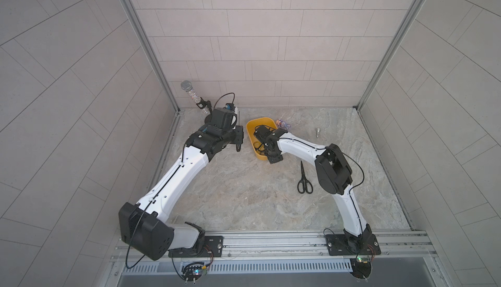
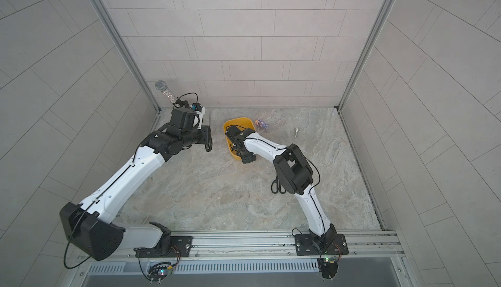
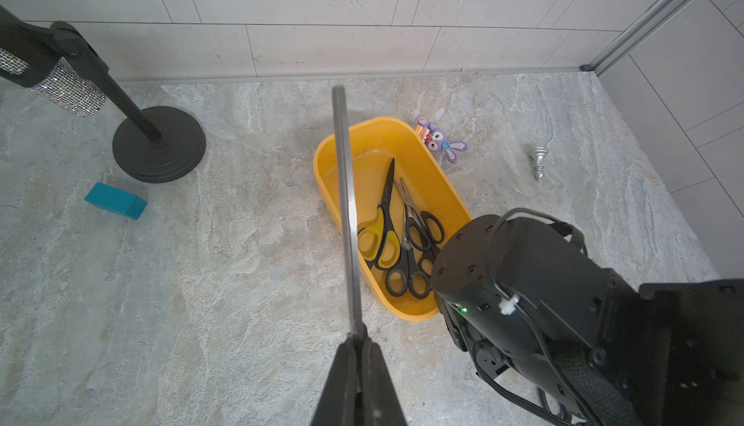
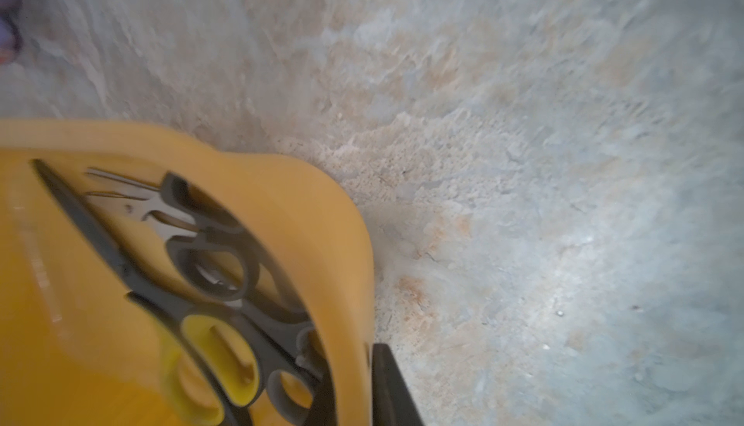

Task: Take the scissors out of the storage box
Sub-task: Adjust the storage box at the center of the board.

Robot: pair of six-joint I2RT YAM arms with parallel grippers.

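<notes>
The mustard-yellow storage box (image 3: 374, 126) stands at the back middle of the table in both top views (image 1: 260, 121) (image 2: 238, 121). In it lie yellow-and-black scissors (image 3: 382, 234) and black-handled pairs (image 3: 406, 275). My left gripper (image 3: 357, 337) is shut on a silver-bladed pair (image 3: 346, 202), held above the table left of the box (image 1: 239, 136). My right gripper (image 4: 358, 363) is at the box's near end, with the box wall (image 4: 282, 186) between its fingers; the inner finger is hidden. Another black-handled pair (image 1: 305, 182) lies on the table right of the box.
A glittery microphone (image 1: 189, 93) leans on a stand with a round black base (image 3: 159, 144) at the back left. A teal block (image 3: 116, 200) lies near it. A purple toy (image 3: 443, 142) and a small silver piece (image 3: 538, 158) lie behind and right of the box.
</notes>
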